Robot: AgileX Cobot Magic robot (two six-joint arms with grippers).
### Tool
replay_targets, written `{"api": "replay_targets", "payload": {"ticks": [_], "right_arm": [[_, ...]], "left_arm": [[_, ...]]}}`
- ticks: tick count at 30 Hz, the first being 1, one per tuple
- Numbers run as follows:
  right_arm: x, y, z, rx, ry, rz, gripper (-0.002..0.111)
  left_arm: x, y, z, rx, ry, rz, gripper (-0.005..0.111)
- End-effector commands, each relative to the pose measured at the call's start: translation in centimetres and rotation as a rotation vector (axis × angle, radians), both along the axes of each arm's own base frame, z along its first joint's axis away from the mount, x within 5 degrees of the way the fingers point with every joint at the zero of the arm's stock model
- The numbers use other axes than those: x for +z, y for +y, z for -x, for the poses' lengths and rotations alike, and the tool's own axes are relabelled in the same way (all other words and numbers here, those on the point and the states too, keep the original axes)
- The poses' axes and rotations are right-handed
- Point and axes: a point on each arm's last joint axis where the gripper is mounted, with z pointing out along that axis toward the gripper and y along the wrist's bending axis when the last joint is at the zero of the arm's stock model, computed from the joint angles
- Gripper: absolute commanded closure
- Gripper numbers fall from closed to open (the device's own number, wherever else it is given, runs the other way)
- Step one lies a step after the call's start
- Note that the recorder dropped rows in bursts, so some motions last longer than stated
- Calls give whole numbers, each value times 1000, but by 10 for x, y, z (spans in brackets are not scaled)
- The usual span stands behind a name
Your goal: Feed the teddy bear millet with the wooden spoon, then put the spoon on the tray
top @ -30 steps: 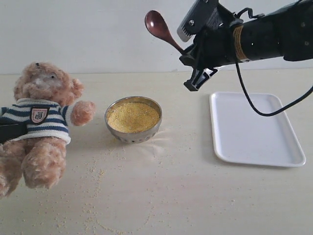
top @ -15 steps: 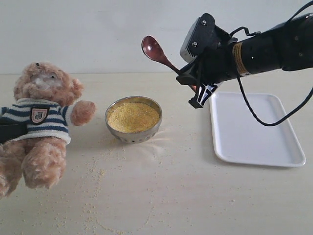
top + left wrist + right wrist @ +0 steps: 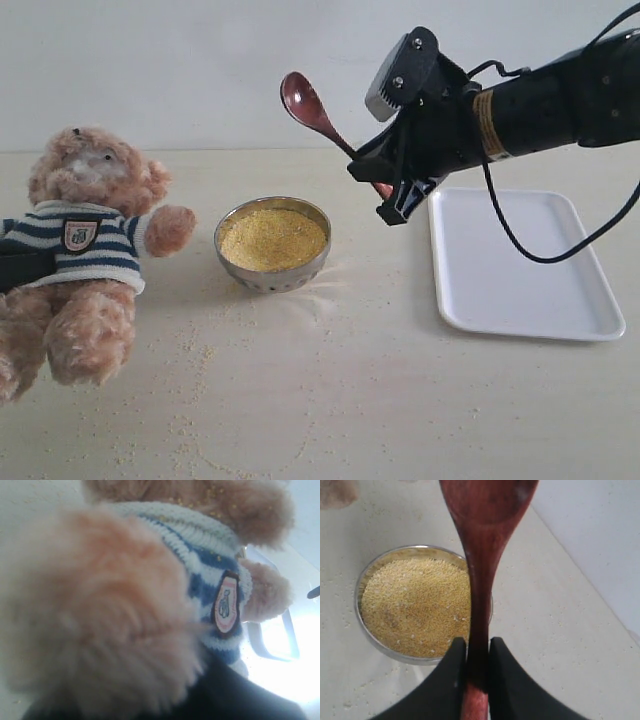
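Wood, dark reddish-brown and glossy, is what your right gripper (image 3: 472,647) is clamped on: its two black fingers squeeze the slim handle of the wooden spoon (image 3: 325,125) near its end. The oval head of the spoon points up and to the left, high in the air. It hangs above the far right side of the metal bowl (image 3: 270,278) and looks empty to me.

I judge that the scooping step is in hand. For the next move you need to tip the spoon head downward and lower it into the millet (image 3: 272,238), then lift it level so that the fine grains do not roll off. After that comes a long carry to the left, to the face of the teddy bear (image 3: 85,250).

The bear is at the left edge of the worktop (image 3: 400,400), well apart from the bowl. It is fluffy and soft, in a knitted striped sweater, and some yellow grains sit on its fur. Your left gripper (image 3: 22,268) is at the bear's side, but I cannot tell whether it is closed on the bear.

The millet is a dry, loose heap, and stray grains (image 3: 195,400) lie on the near worktop. The tray (image 3: 520,260), white, flat and smooth with a low rim, waits on the right.
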Motion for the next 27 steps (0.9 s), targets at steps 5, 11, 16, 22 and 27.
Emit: {"api": "replay_targets", "payload": {"ticks": [5,11,16,22,27], "right_arm": [[-26,-21,-3,-85,-124,234,108],[-28,-22,-2,-41,-171,280,108],[-28,-22,-2,-44,-169,278,108],[-14,-22,-4,-47,-252,318,108],[2,-10,-7,41,-524,567,108]], "left_arm": [[2,0,-1,5,-15,18,102],[2,0,-1,5,-15,18,102],[2,0,-1,5,-15,18,102],[2,0,-1,5,-15,18,102],[2,0,-1,5,-15,18,102]]}}
